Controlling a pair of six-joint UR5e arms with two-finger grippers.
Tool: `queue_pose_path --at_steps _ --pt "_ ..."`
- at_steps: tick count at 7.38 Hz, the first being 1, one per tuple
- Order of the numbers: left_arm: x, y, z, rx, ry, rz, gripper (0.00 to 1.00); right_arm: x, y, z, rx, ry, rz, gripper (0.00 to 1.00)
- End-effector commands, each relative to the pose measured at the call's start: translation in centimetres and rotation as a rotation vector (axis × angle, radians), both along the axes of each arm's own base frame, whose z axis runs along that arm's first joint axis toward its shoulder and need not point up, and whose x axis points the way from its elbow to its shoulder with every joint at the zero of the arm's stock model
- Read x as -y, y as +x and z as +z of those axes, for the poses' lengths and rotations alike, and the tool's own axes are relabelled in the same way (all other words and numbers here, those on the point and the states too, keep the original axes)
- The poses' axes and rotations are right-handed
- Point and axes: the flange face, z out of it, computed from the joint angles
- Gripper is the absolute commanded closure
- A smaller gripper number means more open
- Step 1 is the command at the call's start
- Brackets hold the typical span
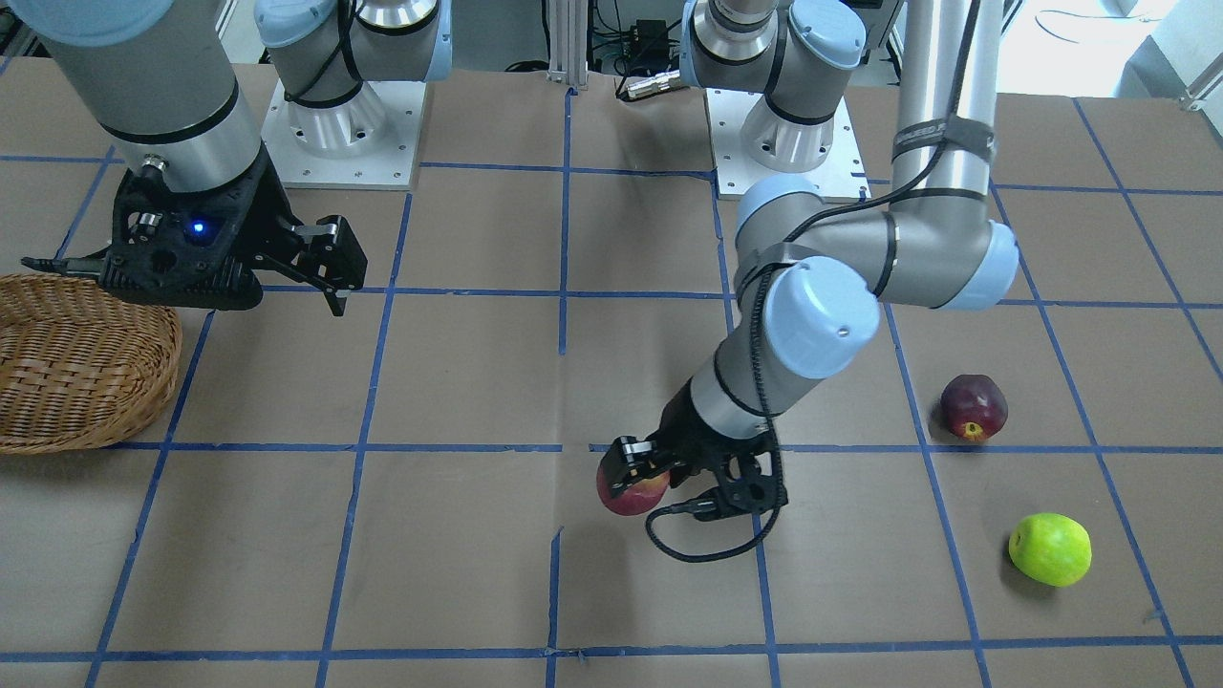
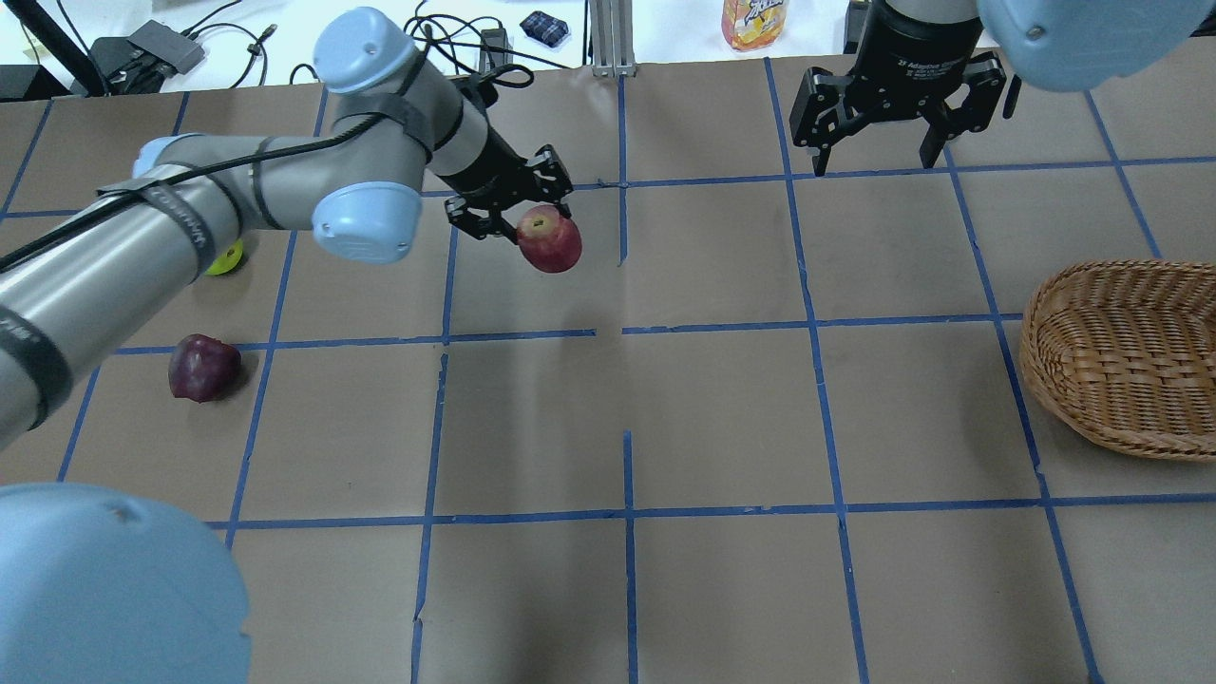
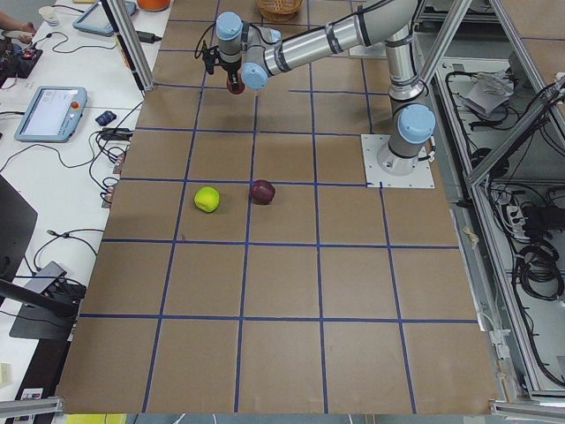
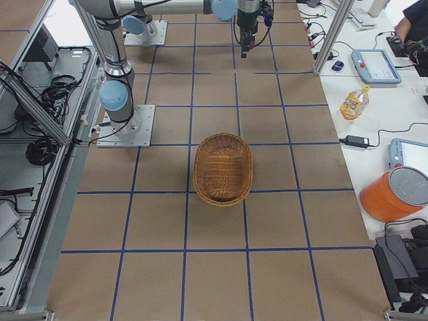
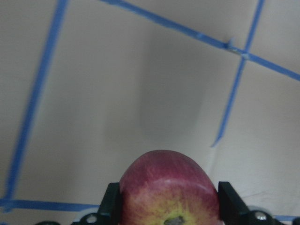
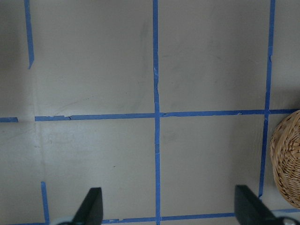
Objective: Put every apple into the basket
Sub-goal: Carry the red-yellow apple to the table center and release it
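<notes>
My left gripper (image 2: 541,223) is shut on a red-and-yellow apple (image 2: 549,239), held above the table near its middle; it also shows in the front view (image 1: 631,492) and fills the bottom of the left wrist view (image 5: 168,190). A dark red apple (image 2: 202,368) and a lime green apple (image 2: 226,257) lie on the table on my left; they show in the front view as the dark red apple (image 1: 973,405) and the green apple (image 1: 1049,548). The wicker basket (image 2: 1126,356) sits far right and has nothing in it. My right gripper (image 2: 879,161) hangs open and empty, beyond the basket.
The table is brown paper with a blue tape grid (image 2: 627,328). A juice bottle (image 2: 753,21), cables and devices lie beyond the far edge. The basket rim (image 6: 286,159) shows at the right of the right wrist view.
</notes>
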Motion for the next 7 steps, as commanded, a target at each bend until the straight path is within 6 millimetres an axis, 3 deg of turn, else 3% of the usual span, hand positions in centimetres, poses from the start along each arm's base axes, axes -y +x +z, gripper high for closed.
queue_pose_path --at_steps 1,2,3,4,5,6,7 --pt "0.3 -4.9 -2.8 0.042 -0.013 0.07 0.97 -0.1 0.2 0.6 -0.003 -0.018 -0.006 0.0" --pt "0.1 -5.9 -3.9 0.032 -0.008 0.109 0.27 0.1 0.1 1.9 -0.007 -0.04 -0.007 0.0" --pt "0.1 -5.9 -4.1 0.037 -0.013 0.103 0.0 0.6 0.2 1.7 -0.011 -0.047 -0.04 0.0" --pt "0.4 -5.9 -2.9 0.035 -0.035 0.098 0.0 2.3 0.3 -1.2 -0.01 -0.004 -0.148 0.0" --pt "0.4 -4.8 -0.9 0.032 -0.063 0.094 0.0 3.9 -0.2 -2.4 -0.015 0.014 -0.161 0.0" --pt "1.2 -1.8 3.0 0.037 -0.147 0.029 0.0 6.3 0.1 -4.8 0.002 0.004 -0.164 0.0" --pt "1.8 2.2 6.7 0.02 -0.194 0.035 0.0 9.8 1.3 -8.4 0.018 -0.066 -0.156 0.0"
